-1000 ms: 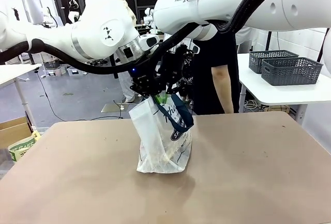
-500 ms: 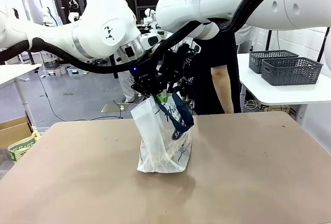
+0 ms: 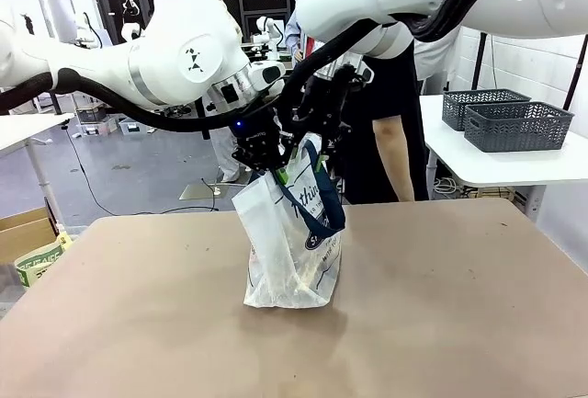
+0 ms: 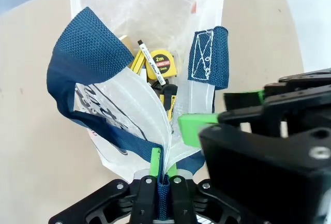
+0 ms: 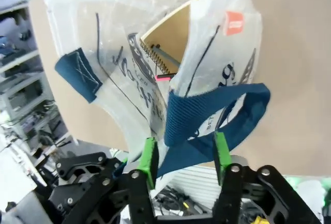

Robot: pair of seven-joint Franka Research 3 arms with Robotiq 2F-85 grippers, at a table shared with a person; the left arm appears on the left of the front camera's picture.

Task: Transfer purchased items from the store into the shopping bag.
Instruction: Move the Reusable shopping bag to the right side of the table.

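The shopping bag (image 3: 292, 249) stands upright near the middle of the table (image 3: 459, 306), its translucent whitish body printed with navy lettering and its mouth pulled open at the top. Inside it, the left wrist view shows a yellow tape measure (image 4: 161, 63) marked 2m, a thin white pen-like stick (image 4: 151, 62) and other yellow and black goods; the right wrist view shows a tan cardboard pack (image 5: 170, 33) with a spiral edge lying in the bag. The left end effector (image 3: 258, 150) is clamped tight on one navy strap handle (image 4: 163, 203), gripped between its green pads at the bag's rim. The right end effector (image 5: 183, 154) stands with its jaws parted, the other navy strap handle (image 5: 217, 113) looped loosely between its green pads (image 5: 148, 158) without being pinched. A person in dark clothing (image 3: 390, 131) stands at the far side of the table
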